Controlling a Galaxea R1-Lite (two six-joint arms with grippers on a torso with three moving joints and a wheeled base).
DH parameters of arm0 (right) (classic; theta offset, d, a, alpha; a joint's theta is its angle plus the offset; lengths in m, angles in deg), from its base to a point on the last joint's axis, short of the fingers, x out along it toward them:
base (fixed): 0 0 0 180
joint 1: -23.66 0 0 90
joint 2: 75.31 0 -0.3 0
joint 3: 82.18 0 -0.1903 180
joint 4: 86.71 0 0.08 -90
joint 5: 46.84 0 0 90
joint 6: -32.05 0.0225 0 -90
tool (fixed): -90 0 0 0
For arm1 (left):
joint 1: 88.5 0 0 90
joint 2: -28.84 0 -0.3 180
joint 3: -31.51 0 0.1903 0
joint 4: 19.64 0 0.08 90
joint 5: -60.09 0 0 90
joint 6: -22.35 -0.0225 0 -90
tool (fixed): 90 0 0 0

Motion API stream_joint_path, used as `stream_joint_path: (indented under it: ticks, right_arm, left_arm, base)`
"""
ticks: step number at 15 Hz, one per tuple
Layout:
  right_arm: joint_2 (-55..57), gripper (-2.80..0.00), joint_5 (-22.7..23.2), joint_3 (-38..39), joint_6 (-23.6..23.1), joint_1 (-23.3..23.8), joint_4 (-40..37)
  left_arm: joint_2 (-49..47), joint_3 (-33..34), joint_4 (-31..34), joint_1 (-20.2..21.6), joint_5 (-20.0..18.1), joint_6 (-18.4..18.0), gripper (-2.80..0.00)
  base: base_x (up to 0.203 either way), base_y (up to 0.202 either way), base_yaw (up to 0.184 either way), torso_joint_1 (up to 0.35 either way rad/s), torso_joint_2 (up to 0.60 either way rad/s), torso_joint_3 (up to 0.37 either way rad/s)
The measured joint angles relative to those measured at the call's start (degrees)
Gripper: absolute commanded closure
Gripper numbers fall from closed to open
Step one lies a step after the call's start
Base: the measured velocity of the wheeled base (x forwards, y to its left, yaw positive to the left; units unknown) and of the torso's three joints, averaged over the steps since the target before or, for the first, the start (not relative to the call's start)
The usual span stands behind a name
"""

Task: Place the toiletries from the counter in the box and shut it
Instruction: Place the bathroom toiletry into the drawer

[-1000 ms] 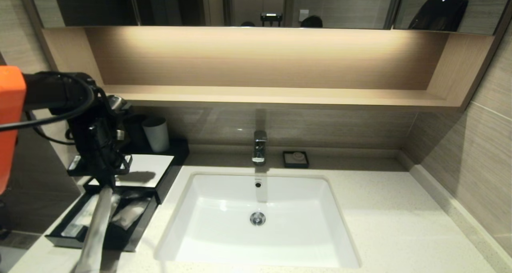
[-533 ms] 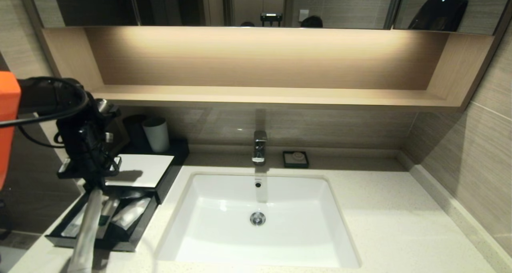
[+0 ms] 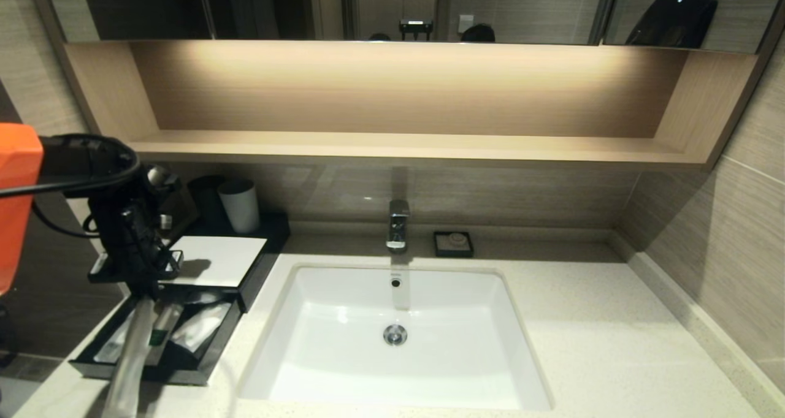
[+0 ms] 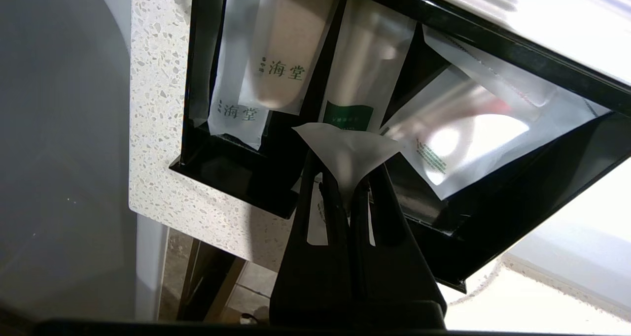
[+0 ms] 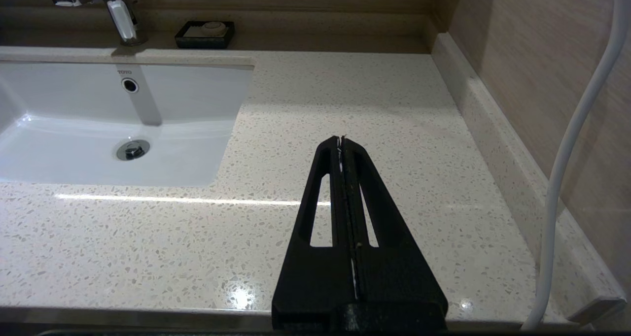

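So, the left claw is being held over the pulled-out drawer of the black box, at the left end of the counter. Its fingers are being pressed together on the end of a long packet in whitish wrap, with no gap showing between them in the left wrist view. A crumpled fan of the wrap is being squeezed out just past the fingertips. In the head view, the packet is being dangled from the claw down over the front edge of the drawer.

Inside the drawer, right beneath the claw, a second slim packet with a green mark is lying lengthwise. To one side of it, two overlapping packets with printed characters are lying flat; to the other side, a wider clear sachet is lying tilted against the drawer wall.

Behind the claw, the white top panel of the box is being partly shaded by it, and a light grey cup is standing further back. The sink is off to the claw's right, well apart.

The right claw is being held well above the counter on the other side of the sink, fingers pressed shut on nothing. A small black soap dish is sitting well beyond it by the tap.
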Motion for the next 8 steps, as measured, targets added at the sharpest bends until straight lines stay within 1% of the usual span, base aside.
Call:
stream_joint_path:
  ticks: [8]
  right_arm:
    - [0.0,0.0,0.0,0.0,0.03,0.0,0.01]
  left_arm:
    - [-2.55,0.7,-1.7,-0.06,-0.5,-0.11,0.0]
  base:
    - [0.0,0.0,0.0,0.0,0.0,0.0]
